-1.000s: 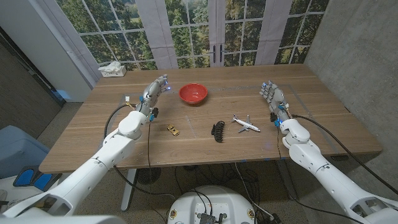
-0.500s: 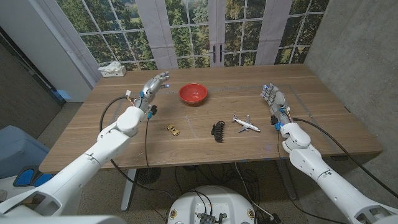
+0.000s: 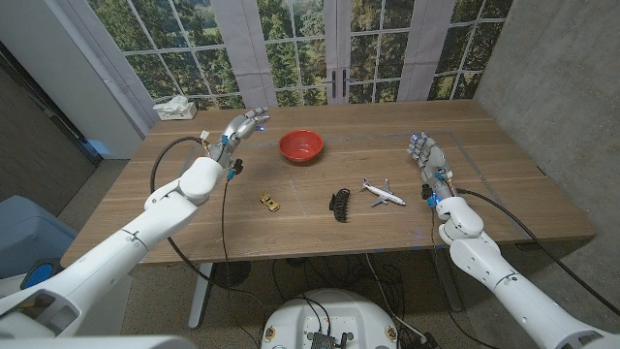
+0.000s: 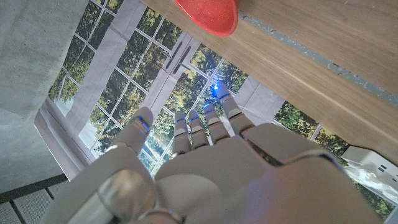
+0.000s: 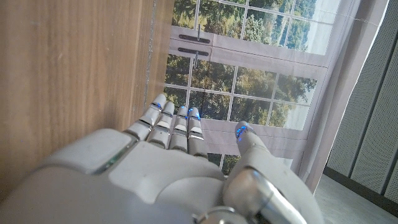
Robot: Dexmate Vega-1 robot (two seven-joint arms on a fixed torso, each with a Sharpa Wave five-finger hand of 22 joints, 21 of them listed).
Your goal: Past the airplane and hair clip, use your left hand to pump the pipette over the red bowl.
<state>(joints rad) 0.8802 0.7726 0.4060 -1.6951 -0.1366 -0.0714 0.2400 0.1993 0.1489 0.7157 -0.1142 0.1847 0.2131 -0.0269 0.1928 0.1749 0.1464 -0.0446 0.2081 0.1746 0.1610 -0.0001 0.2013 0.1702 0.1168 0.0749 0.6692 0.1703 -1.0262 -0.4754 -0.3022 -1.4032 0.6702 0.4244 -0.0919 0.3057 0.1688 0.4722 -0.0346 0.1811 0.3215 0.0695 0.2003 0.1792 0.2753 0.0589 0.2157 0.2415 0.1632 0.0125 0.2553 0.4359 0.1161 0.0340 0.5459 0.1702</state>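
I'm holding my left hand up above the table, fingers apart w/ nothing in them, just left of the red bowl. I'm not seeing a pipette, so can't say where it is. Airplane & hair clip are sitting nearer me, mid-table, w/ a small yellow toy car to their left. My right hand is waiting at the right side, fingers straight, empty.

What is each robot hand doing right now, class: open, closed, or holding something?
Left robot hand: open, fingers extended, holding nothing, raised left of the red bowl.
Right robot hand: open, fingers extended, holding nothing.
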